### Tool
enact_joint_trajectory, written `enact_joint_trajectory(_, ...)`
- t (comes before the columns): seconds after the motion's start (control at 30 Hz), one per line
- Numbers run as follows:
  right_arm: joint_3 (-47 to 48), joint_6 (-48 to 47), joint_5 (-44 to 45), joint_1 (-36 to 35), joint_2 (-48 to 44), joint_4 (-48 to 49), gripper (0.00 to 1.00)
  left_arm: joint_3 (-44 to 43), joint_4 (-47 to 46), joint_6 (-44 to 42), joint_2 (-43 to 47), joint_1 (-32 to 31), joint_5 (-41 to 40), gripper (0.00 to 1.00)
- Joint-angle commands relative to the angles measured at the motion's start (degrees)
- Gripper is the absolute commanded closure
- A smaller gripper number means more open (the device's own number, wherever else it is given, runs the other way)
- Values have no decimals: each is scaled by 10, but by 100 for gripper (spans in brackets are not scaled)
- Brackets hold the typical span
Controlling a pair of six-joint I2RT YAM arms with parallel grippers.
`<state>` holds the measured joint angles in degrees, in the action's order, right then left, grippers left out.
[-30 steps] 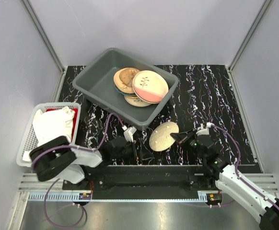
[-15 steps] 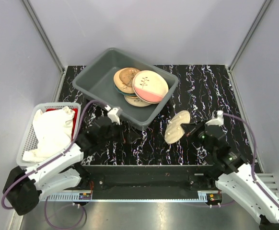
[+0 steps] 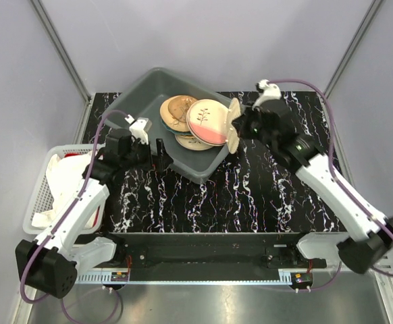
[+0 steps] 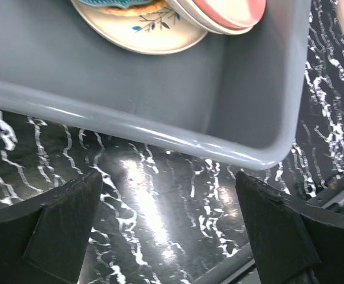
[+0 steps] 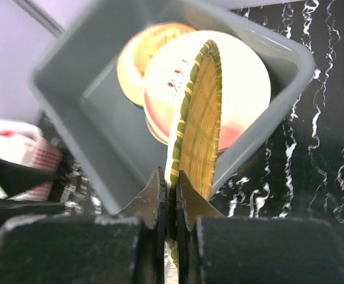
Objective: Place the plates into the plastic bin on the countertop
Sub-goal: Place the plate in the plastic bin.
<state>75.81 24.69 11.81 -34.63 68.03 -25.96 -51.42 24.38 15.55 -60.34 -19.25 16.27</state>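
Note:
The grey plastic bin (image 3: 136, 115) stands at the back of the black veined countertop (image 3: 277, 196). It holds a stack of plates: a cream-and-pink one (image 3: 206, 121) on top, smooth tan-orange ones to its left, a cream one with leaf sprigs (image 4: 142, 26) underneath. My right gripper (image 3: 239, 128) is shut on the rim of a woven plate (image 5: 198, 127) and holds it on edge above the bin's right rim (image 5: 278, 112). My left gripper (image 3: 161, 150) is open and empty, just in front of the bin's near wall (image 4: 130, 127).
A white mesh basket (image 3: 41, 196) with a white cloth (image 3: 71, 179) stands at the left edge of the counter. Grey walls close in the back and both sides. A metal rail runs along the near edge.
My right arm has lifted the woven plate from the counter's front and carried it back and up to the bin's right rim. My left arm has stretched forward to the bin's near wall.

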Motion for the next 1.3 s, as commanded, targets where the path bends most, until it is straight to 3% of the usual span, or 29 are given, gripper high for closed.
enact_joint_trajectory(0.0,111,-97,-35,-3,110,-12,100,-16,14,-44,8,13,0,1)
enact_joint_trajectory(0.33,263,-170,10,-3,316,-25,100,6,13,-47,42,14,-31,1)
enact_joint_trajectory(0.63,433,-189,40,-3,501,-130,99,8,12,-47,44,13,-26,1)
enact_joint_trajectory(0.87,530,-171,28,-3,605,-195,72,10,12,-46,43,13,-25,1)
enact_joint_trajectory(1.27,544,-131,-48,-4,610,-192,30,11,12,-47,38,13,-24,1)
